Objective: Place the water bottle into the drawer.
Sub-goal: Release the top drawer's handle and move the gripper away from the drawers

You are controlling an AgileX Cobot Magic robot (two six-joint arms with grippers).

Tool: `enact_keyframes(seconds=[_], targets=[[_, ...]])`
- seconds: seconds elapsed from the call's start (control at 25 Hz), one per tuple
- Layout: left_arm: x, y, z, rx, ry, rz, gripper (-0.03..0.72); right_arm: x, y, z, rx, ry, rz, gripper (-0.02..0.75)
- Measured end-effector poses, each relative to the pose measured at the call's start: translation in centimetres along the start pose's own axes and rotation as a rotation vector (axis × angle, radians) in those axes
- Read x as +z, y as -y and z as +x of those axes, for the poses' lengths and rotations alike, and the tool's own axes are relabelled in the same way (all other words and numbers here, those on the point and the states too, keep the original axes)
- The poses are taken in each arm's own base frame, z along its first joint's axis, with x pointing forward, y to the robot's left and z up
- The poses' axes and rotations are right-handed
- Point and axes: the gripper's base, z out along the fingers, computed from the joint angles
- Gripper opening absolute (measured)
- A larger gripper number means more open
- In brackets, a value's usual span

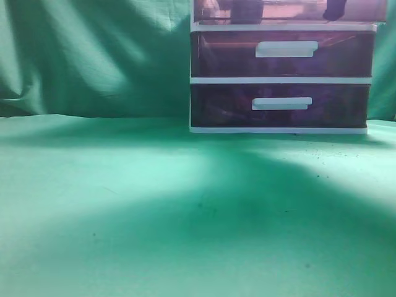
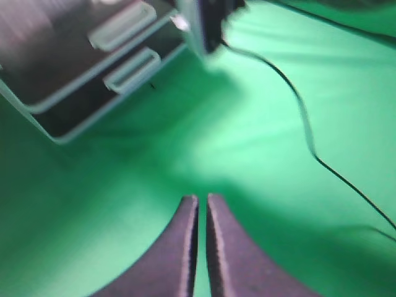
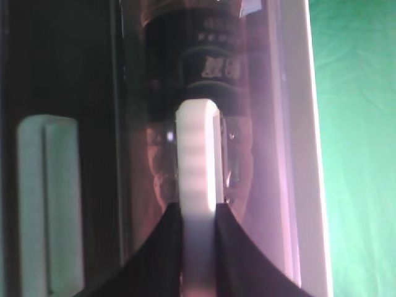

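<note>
The drawer is the reddish-brown top one, cut off by the upper edge of the exterior view. A dark blocky shape behind its front is the water bottle. In the right wrist view the bottle shows through the drawer's translucent front, with a dark label. My right gripper is shut on the drawer's white bar handle; it appears as a dark shape in the exterior view. My left gripper is shut and empty above the green cloth, well away from the drawers.
Two darker purple drawers with white handles sit below in the white frame, also in the left wrist view. A black cable runs across the green cloth. A green backdrop hangs behind.
</note>
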Motion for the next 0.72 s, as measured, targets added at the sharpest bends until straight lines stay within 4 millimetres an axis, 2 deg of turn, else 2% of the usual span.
enact_keyframes(seconds=[0.12,0.28,0.4,0.56,0.72], targets=[[-1.8,0.5,3.0,-0.019,0.023,0.014,0.000,1.3,0.3,0.6,-0.010,-0.002,0.015,0.097],[-3.6,0.8,5.3,-0.025,0.082,0.008,0.000,2.4,0.5,1.2,-0.024,0.002,0.034,0.097],[-4.4,0.9,5.7,-0.024,0.109,0.005,0.000,2.6,0.6,1.4,-0.038,0.008,0.040,0.097],[-4.5,0.9,5.6,-0.024,0.115,0.005,0.000,2.6,0.6,1.3,-0.034,0.013,0.040,0.097],[-4.5,0.9,5.6,-0.019,0.116,0.000,0.000,2.6,0.6,1.3,0.070,0.017,0.039,0.097]])
